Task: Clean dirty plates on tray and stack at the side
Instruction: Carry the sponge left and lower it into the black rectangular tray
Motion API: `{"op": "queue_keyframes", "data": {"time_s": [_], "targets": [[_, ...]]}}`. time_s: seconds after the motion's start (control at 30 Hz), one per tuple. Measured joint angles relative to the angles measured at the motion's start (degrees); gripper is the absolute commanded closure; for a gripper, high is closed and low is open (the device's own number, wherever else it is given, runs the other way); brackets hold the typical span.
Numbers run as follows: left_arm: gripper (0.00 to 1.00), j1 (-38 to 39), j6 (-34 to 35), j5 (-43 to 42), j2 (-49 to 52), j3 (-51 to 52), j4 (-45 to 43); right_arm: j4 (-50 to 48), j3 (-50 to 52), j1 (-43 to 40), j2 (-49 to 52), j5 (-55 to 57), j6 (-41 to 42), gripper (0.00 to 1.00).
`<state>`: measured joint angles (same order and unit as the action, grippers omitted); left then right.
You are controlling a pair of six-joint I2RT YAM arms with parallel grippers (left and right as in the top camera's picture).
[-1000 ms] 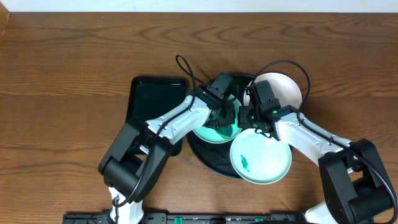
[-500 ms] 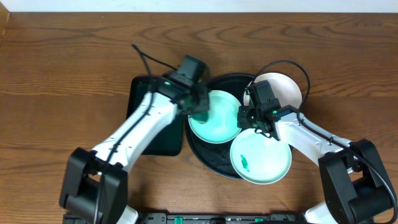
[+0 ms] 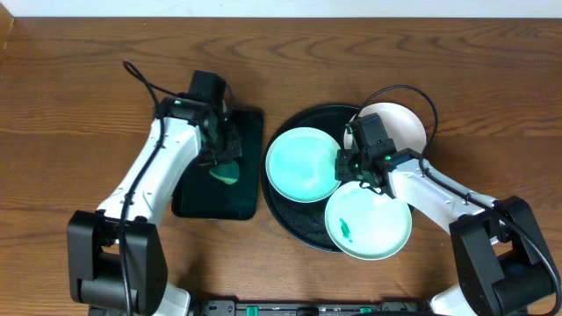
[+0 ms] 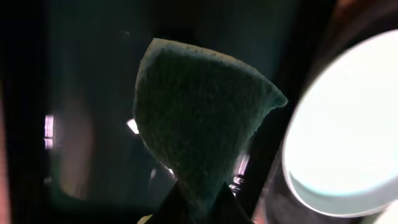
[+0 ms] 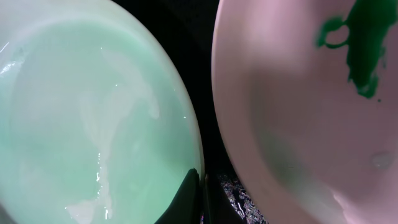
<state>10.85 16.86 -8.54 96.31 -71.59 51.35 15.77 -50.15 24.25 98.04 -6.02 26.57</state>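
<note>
**Sponge parked over the side tray, one smear left to wipe**

The left gripper (image 3: 219,156) is clamped on a green sponge (image 3: 227,172), which hangs over the rectangular green tray (image 3: 198,197), well apart from the plates; the right gripper (image 3: 355,167) is closed, its tips down in the gap between the mint plate and the smeared white plate, and we cannot tell whether it nips a rim or merely presses there. We judge the wiping half done: the unmarked mint plate (image 3: 301,164) shows a wet sheen and no dirt, while the smeared white plate (image 3: 373,224) carries a dark green smear (image 3: 345,231).

To do this step well, we would carry the sponge across and lay it low and flat on that smear; we would steady that plate with the right gripper, since it overhangs the near rim of the black tray (image 3: 294,215) and could tip under pressure; we would wipe toward the plate's middle, not off its edge. Nothing is stacked on the table (image 3: 88,70) yet.

We count three plates, one mint and two white plates (image 3: 399,123), all on or overlapping the black tray; one visible smear; one sponge; two trays; two grippers, both closed.
</note>
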Motion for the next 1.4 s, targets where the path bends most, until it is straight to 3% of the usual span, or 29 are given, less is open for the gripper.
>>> {"op": "queue_keyframes", "data": {"time_s": [0.53, 0.63, 1.2, 1.4], "targets": [[0.91, -0.94, -0.87, 3.63, 0.00, 14.12, -11.23, 0.02, 0.00, 0.00, 0.00, -0.15, 0.00, 0.99], [0.85, -0.94, -1.18, 3.87, 0.00, 14.62, -11.67, 0.02, 0.00, 0.00, 0.00, -0.15, 0.00, 0.99], [0.83, -0.94, -1.51, 4.04, 0.00, 14.62, -12.02, 0.02, 0.00, 0.00, 0.00, -0.15, 0.00, 0.98], [0.75, -0.94, -1.73, 4.09, 0.00, 14.62, -12.02, 0.02, 0.00, 0.04, 0.00, -0.11, 0.00, 0.98]]}}
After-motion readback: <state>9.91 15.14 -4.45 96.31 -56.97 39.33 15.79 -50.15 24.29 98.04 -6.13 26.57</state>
